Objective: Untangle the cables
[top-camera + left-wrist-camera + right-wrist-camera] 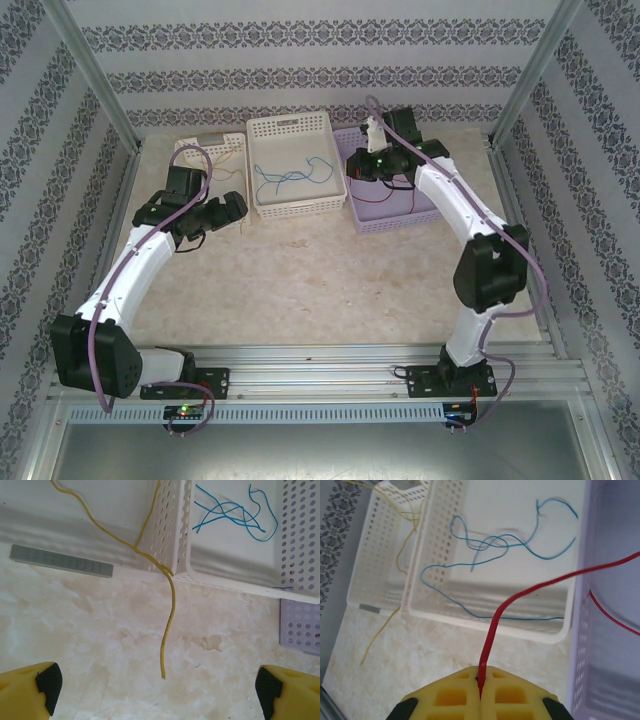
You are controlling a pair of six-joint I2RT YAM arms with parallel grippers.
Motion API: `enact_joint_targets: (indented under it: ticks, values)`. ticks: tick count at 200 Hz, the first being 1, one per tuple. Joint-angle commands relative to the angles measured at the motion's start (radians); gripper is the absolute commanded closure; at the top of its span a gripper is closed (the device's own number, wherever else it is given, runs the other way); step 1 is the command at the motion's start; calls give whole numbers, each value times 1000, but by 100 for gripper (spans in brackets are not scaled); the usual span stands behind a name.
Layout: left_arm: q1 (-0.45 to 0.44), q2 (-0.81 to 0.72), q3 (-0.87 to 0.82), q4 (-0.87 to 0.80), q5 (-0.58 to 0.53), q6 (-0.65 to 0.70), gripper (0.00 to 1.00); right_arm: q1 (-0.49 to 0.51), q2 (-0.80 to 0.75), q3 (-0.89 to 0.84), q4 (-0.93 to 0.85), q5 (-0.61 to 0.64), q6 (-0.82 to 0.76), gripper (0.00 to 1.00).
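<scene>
Red cable [492,630] between right gripper [481,674] fingers

Two arms of curved white shells [135,262] and boxy black joint housings [490,272] carry thick purple cables [97,360]. Yellow plastic fingers [20,692] bear black pads [49,682]; the right arm's fingers [450,697] show square moulded recesses.

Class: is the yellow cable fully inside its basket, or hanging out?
Hanging out. The yellow cable drapes over the corner of its basket, with its end out on the table.
</scene>
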Motion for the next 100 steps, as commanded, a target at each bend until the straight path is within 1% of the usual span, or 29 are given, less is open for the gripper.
enact_joint_targets:
  ticks: [1,29,56,70,78,82,93,100]
  values:
    - [5,-31,-9,22,1,4,0,-40,68,-4,96,-65,14,100]
    - [5,-30,-7,23,-5,5,0,-41,124,13,90,-26,-4,100]
    - [5,-24,-7,23,-3,4,0,-47,159,25,95,-40,0,100]
    - [5,-24,-5,21,-6,6,0,-48,164,30,86,-30,0,86]
    - [6,-27,-4,16,-10,7,0,-47,159,30,83,-22,-2,74]
    - [6,-27,-4,15,-11,9,0,-47,154,28,84,-17,-4,74]
    - [6,-29,-5,16,-13,10,0,-47,124,14,98,15,-5,76]
    - [6,-30,-5,15,-16,11,0,-47,101,4,106,34,0,75]
